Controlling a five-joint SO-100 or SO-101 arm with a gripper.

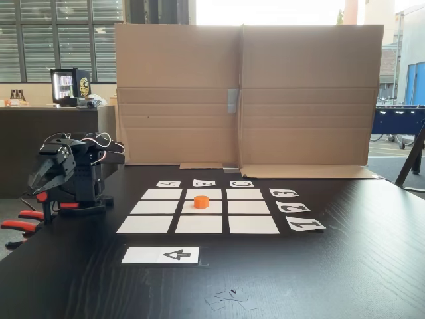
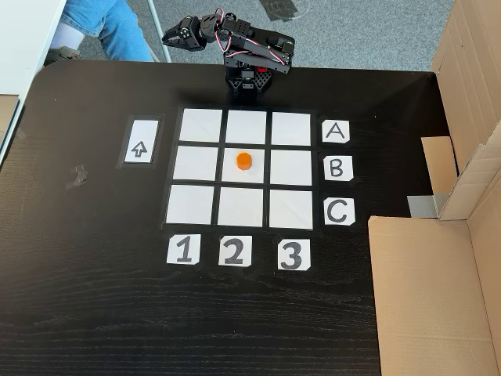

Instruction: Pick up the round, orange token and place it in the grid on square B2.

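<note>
From your left in a fixed view, the arm sits folded at the worktop (image 1: 345, 266) edge, its gripper (image 1: 34, 181) holding nothing, jaws seemingly near-closed though you cannot tell for sure. The token (image 1: 201, 201) rests on square B2 (image 1: 214, 207), mid-grid (image 1: 161, 224), so placement looks done. In another fixed view, from above, the token (image 2: 243, 160) lines up with row B, column 2, and a person's knee (image 2: 117, 27) shows.

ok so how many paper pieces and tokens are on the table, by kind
White grid cells: 9, e.g. the centre one, square B2
Letter cards: 3, starting with A
Number cards: 3, starting with 1
Arrow strip: 1
Orange token: 1, sitting on the centre cell
Total: 17
</note>
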